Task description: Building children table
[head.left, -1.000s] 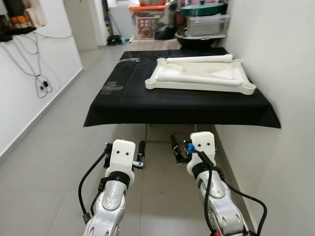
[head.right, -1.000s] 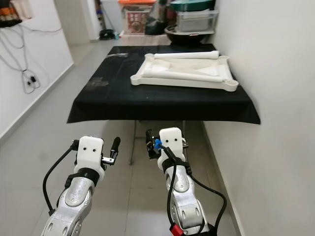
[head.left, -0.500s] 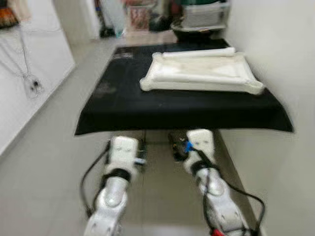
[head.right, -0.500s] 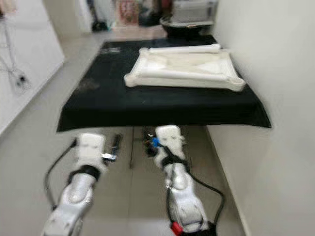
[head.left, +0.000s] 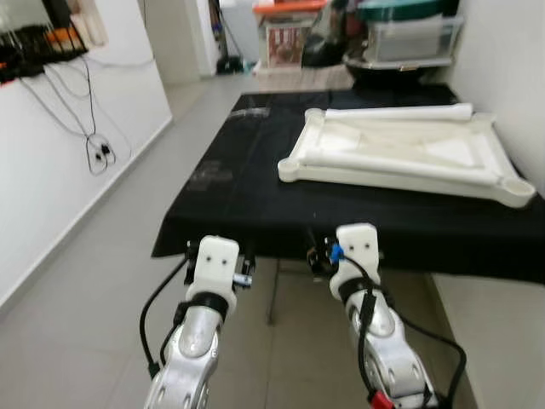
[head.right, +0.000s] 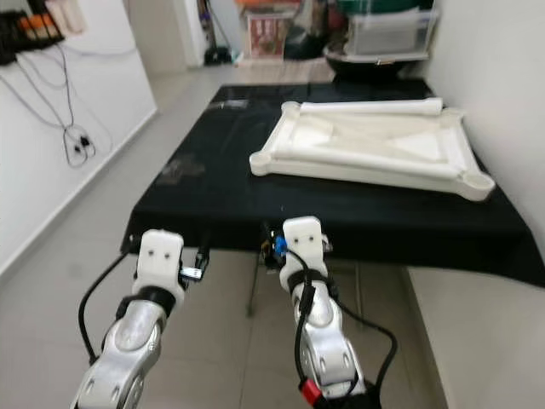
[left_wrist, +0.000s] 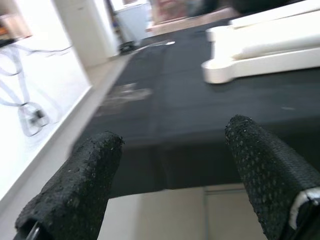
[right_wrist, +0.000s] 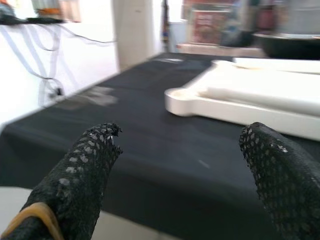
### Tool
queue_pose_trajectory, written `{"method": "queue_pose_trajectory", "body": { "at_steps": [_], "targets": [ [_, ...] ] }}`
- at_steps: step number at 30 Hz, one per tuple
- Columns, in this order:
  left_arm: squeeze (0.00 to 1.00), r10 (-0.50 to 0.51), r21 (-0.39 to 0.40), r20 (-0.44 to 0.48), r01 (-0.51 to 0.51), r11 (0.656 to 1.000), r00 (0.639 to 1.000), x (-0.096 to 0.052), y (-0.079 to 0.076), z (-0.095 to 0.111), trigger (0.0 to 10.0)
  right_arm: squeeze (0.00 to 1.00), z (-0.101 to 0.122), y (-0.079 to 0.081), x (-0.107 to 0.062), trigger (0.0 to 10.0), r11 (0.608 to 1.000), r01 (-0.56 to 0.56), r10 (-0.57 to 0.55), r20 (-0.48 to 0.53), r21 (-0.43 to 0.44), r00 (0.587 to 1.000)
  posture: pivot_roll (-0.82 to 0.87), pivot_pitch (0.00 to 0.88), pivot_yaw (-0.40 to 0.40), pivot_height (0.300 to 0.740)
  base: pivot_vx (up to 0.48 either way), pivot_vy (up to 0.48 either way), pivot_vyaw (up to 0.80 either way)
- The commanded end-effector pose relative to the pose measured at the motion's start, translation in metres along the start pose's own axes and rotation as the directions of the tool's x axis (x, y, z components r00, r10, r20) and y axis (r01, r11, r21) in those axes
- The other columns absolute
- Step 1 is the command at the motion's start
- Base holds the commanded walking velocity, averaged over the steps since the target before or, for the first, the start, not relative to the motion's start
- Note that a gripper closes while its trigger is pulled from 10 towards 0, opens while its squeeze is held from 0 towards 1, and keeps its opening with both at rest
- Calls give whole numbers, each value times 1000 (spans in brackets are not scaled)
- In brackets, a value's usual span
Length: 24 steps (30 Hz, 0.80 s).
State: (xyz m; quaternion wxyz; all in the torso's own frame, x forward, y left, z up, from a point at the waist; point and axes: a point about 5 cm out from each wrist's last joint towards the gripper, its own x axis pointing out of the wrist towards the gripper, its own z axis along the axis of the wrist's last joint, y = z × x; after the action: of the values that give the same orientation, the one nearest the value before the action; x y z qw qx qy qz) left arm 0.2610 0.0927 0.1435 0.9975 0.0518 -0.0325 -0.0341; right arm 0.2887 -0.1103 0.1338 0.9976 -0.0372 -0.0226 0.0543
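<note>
I see the white tabletop (head.left: 407, 153) lying upside down on the black-covered bench (head.left: 247, 196), toward its far right, with one leg (head.left: 398, 112) resting across its far edge. My left gripper (left_wrist: 170, 165) and right gripper (right_wrist: 182, 165) hover at the bench's near edge, fingers wide apart, holding nothing.

White walls (head.left: 51, 162), grey tiled floor (head.left: 94, 290), cluttered far storage (head.left: 400, 38)
</note>
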Motion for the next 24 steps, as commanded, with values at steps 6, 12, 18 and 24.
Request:
{"method": "queue_pose_trajectory", "body": {
  "at_steps": [6,12,18,24],
  "targets": [
    [0,24,1,-15,-24,1000,1000,0,5,-4,10000,0,1,8,1,10000,999,-19,19,6,28,1000,-9,0,32,740,362,0,0],
    [0,24,7,-7,-24,1000,1000,0,7,-3,10000,0,4,6,1,10000,999,-5,4,25,37,1000,-5,0,34,740,365,0,-744],
    [0,26,8,8,-26,1000,1000,0,8,0,10000,0,11,7,2,10000,999,-5,3,68,39,998,-2,0,35,740,283,0,-800],
    [0,32,7,15,-32,999,999,1,10,2,10000,0,19,9,4,10000,999,-13,8,108,50,994,3,0,37,740,0,0,-533]
  ]
}}
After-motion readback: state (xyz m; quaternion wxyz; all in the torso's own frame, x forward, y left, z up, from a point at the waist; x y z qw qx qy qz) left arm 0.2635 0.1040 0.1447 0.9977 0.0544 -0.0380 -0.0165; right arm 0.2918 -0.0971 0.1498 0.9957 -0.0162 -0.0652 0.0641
